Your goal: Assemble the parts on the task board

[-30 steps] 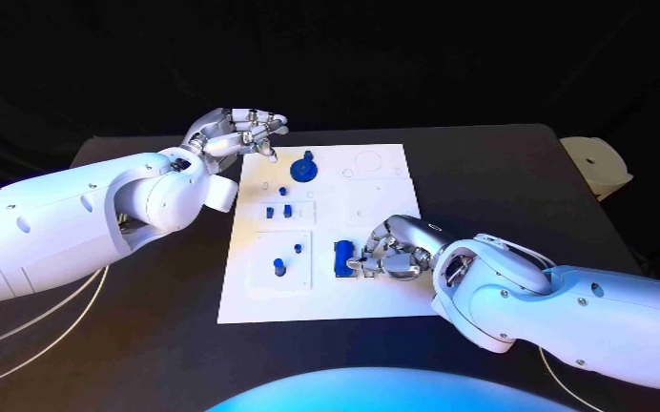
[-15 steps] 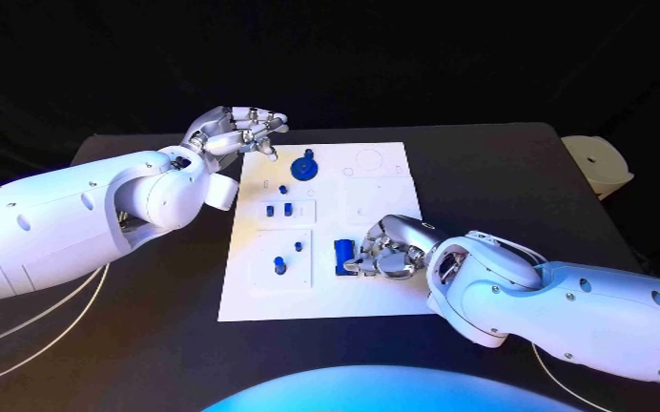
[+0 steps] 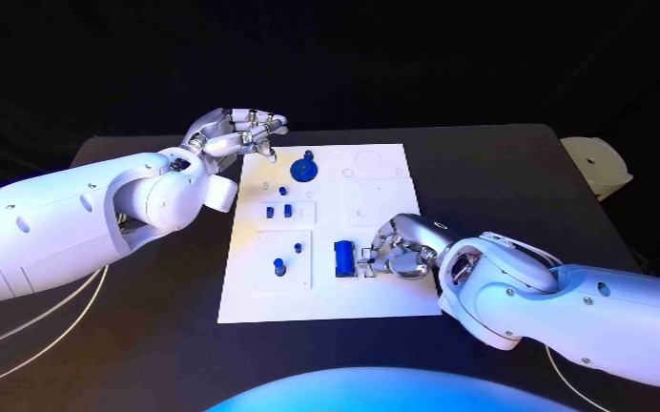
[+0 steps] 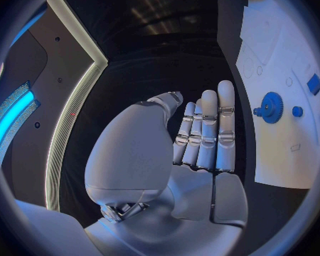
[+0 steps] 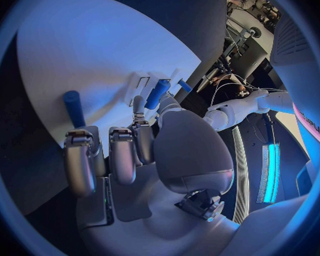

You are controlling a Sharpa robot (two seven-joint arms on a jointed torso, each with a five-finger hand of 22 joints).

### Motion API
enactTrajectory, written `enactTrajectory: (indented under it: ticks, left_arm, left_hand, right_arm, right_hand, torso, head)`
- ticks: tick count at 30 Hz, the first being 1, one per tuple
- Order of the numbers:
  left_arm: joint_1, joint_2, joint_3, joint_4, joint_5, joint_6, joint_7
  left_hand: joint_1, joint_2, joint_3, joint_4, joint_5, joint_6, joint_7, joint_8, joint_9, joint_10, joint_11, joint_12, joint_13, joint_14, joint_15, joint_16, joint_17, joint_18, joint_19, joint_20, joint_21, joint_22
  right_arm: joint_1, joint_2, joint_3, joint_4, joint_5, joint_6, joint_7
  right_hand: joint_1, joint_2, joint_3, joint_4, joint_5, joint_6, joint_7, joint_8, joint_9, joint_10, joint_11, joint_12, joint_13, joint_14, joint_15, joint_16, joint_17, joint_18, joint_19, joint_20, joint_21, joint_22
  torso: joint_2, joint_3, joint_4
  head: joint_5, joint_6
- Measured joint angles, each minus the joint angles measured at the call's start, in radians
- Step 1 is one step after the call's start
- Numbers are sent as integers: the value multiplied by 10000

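Task board (image 3: 360,299), white, lies frame centre. My right hand (image 3: 395,252), lower right of centre, fingers curled beside blue block (image 3: 344,257); whether it grips block, I cannot tell. Left hand (image 3: 237,133), upper left, hovers off board corner, fingers curled, holding nothing. Blue gear (image 3: 304,167) near board top. Advice: seat block square, press slowly, watch alignment.

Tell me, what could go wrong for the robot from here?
The right hand works close beside a blue block standing on the white task board; a small slip might knock it over. Its fingers hide much of that spot from the head camera, so a misalignment could go unseen. The left hand hovers near the board's far corner, by the blue gear; a careless sweep might nudge the board.
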Motion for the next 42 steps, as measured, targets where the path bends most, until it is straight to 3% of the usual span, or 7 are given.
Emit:
enactTrajectory:
  ticks: [9, 16, 28, 35, 42]
  left_arm:
    - [0, -34, -1, 5, 0, 4, -4]
    - [0, -31, -2, 23, 0, 8, -3]
    - [0, -11, -2, 25, 0, 28, 1]
    - [0, -22, -2, 25, 0, 37, 1]
    - [-1, -26, -2, 32, 0, 44, 1]
  left_hand:
    - [0, 0, 2, -2, 0, -19, 19, 0, 0, 0, 0, 0, 0, 0, 0, 0, -2, -1, 0, 0, 0, 0]
    - [0, 0, 29, -29, 0, -36, 37, -1, 0, 1, 0, 0, 0, 0, 0, 0, -11, -1, 0, 0, 0, 0]
    - [0, 0, 28, -28, 0, -36, 37, -1, 8, 1, 0, 0, 0, 0, 0, 0, -11, 0, 0, 0, 0, 0]
    - [0, 0, 28, -28, 0, -36, 36, -1, 8, 1, 0, 0, 0, 0, 0, 0, -10, 0, 0, 0, 0, 0]
    - [0, 0, 28, -28, 0, -36, 36, -1, 8, 0, 0, 0, 0, 0, 0, 0, -10, -1, 0, 0, 0, 0]
  right_arm:
    - [309, -1444, 29, 283, -96, -429, 339]
    - [241, -2006, 16, 256, -556, -421, 397]
    - [-59, -1832, -8, 73, -1503, -267, 146]
    - [-230, -1502, -18, -156, -1748, -115, -49]
    - [-261, -1219, 11, -323, -1974, 34, -188]
  right_hand:
    - [306, -148, 0, 0, -128, -102, 78, -125, -81, -36, 37, -131, 0, 0, 1, 0, -1, 1, 0, 0, -10, -1]
    - [400, -192, 0, 0, -177, -102, 78, -163, -98, -107, 107, -333, 0, 0, 3, 0, -2, 1, 0, 0, -166, -2]
    - [436, -230, 0, 0, -220, -102, 78, -163, -107, -107, 108, -382, 0, 1, 3, 0, -3, 1, 0, 0, -166, 4]
    - [436, -231, 0, 0, -220, -102, 79, -163, -107, -107, 107, -383, 0, 1, 3, 0, -3, 1, 0, 0, -166, 6]
    - [525, -317, -1, 0, -243, -80, 62, -193, -83, -141, 75, -382, -2, 1, 3, 0, -4, 1, 0, 0, -166, 5]
  torso:
    - [-12, -16, -12]
    - [-6, 4, -28]
    - [-11, 3, 0]
    - [1, -4, 17]
    - [6, -4, 8]
  head:
    - [-138, 60]
    - [-269, 97]
    - [-315, 115]
    - [-267, 95]
    - [-229, 57]
